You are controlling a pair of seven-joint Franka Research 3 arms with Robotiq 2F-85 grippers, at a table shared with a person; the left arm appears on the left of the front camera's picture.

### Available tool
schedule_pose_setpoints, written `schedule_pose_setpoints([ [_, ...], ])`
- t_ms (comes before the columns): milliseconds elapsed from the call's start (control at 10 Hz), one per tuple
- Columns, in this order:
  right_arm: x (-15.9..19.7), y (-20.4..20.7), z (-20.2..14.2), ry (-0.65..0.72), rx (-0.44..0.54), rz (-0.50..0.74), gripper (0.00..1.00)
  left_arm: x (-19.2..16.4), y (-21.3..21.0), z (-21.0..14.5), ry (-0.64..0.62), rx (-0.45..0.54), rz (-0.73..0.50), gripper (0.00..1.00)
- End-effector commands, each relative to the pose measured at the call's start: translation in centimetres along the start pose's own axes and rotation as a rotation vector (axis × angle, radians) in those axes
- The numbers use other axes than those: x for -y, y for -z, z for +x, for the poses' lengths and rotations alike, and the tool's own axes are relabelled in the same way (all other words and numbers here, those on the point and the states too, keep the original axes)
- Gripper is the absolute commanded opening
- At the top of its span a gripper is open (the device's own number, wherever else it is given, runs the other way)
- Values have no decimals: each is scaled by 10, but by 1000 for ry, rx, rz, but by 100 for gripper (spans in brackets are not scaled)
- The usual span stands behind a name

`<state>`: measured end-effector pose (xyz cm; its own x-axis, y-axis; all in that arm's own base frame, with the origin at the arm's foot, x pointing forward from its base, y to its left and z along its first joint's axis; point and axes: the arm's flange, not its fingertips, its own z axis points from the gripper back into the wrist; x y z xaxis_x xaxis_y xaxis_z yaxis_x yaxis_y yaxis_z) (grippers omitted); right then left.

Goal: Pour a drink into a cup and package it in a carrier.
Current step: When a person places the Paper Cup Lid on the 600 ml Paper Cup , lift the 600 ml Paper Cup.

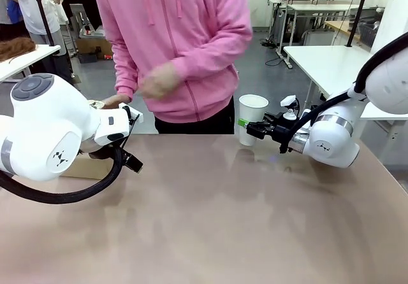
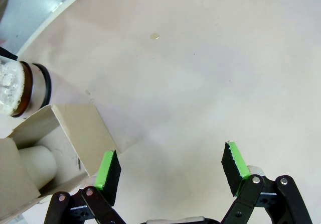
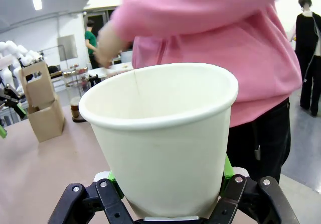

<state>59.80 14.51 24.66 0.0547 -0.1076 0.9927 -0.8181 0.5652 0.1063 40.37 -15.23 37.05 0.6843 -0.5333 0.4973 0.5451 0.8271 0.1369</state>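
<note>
Two grippers noted: right gripper clamped on the white cup, upright near the table's far edge before a person in pink; left gripper wide open, empty, just beside the cardboard carrier.

Open-plan lab (rows of white worktables)
</note>
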Motion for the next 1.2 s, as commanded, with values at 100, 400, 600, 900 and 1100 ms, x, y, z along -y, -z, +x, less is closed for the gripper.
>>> schedule_pose_setpoints([
  [100,-3,-1,4,-3,-4,-3,80,0,0,0,-1,1,-2,100],
  [400,-3,-1,4,-3,-4,-3,80,0,0,0,-1,1,-2,100],
  [600,-3,-1,4,-3,-4,-3,80,0,0,0,-1,1,-2,100],
  [900,-3,-1,4,-3,-4,-3,80,0,0,0,-1,1,-2,100],
  [1100,-3,-1,4,-3,-4,-3,80,0,0,0,-1,1,-2,100],
])
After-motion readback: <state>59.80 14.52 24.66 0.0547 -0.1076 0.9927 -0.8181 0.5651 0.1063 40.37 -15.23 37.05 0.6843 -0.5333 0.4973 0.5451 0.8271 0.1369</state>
